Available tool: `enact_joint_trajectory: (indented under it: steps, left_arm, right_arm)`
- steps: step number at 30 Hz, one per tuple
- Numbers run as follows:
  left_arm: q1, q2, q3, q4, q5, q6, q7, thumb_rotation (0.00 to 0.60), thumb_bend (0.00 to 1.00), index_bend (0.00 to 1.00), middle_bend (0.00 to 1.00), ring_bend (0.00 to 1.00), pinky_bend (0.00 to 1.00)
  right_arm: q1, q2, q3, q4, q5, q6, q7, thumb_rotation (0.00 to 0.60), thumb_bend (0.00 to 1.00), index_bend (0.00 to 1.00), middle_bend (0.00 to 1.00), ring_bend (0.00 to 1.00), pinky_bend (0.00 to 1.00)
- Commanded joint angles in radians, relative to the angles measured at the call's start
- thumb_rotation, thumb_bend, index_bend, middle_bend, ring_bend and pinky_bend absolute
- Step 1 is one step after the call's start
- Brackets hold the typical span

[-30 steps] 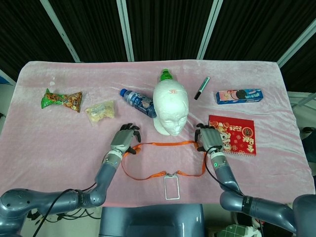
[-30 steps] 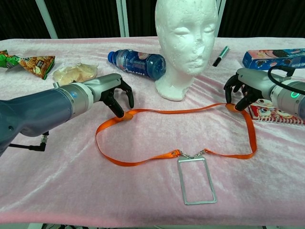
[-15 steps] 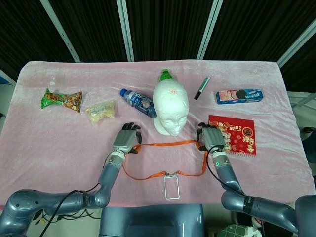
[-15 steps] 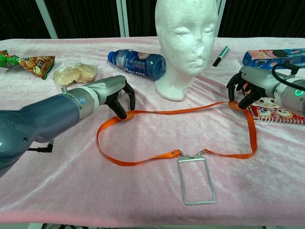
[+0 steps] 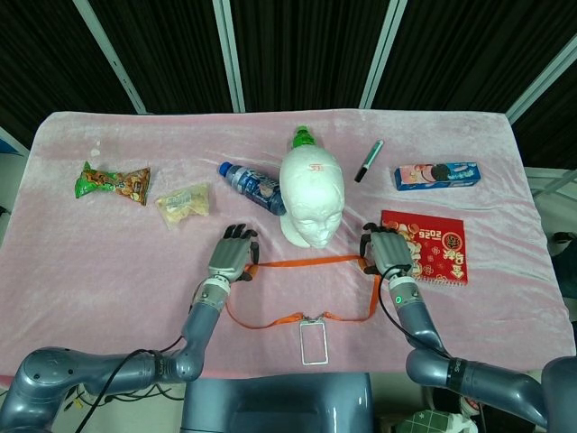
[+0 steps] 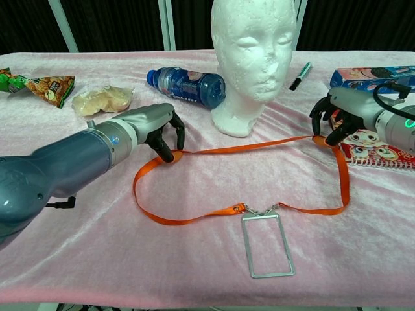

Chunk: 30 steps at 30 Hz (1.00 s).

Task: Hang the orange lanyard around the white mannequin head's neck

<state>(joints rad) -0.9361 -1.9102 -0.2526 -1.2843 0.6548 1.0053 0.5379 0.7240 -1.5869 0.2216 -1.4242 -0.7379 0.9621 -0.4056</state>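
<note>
Both hands (image 6: pixel 162 129) (image 6: pixel 332 120) apparently pinching lanyard (image 6: pixel 246 148)

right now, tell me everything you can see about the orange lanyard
The orange lanyard is a flat, fabric-looking strap lying as an open loop on the pink cloth in front of the white mannequin head, not around its neck. A metal clip joins its ends to an empty clear badge holder. The left hand and right hand each have fingertips on its far corners, the stretch between them nearly straight.

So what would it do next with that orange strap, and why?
Probably lift both hands: the left hand and right hand each pinch a far corner of the orange lanyard, which lies flat before the white mannequin head, not yet over it.
</note>
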Motion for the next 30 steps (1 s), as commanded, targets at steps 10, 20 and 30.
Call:
enact_joint_trajectory:
  steps: [10, 20, 30]
  left_arm:
    - [0.041, 0.028, -0.042, -0.092, 0.102, -0.029, -0.166, 0.6, 0.44, 0.6, 0.21, 0.0, 0.0]
    - [0.097, 0.152, -0.005, -0.263, 0.259, -0.048, -0.275, 0.6, 0.43, 0.6, 0.21, 0.0, 0.0]
    - [0.13, 0.312, 0.007, -0.418, 0.397, -0.069, -0.352, 0.6, 0.43, 0.6, 0.21, 0.0, 0.0]
  right_arm:
    - [-0.01, 0.033, 0.014, -0.078, 0.001, 0.006, 0.023, 0.6, 0.5, 0.79, 0.22, 0.24, 0.21]
    - [-0.079, 0.144, 0.011, -0.278, -0.087, 0.096, 0.081, 0.6, 0.51, 0.79, 0.22, 0.24, 0.21]
    - [-0.16, 0.312, 0.028, -0.463, -0.188, 0.151, 0.192, 0.6, 0.51, 0.8, 0.23, 0.24, 0.21]
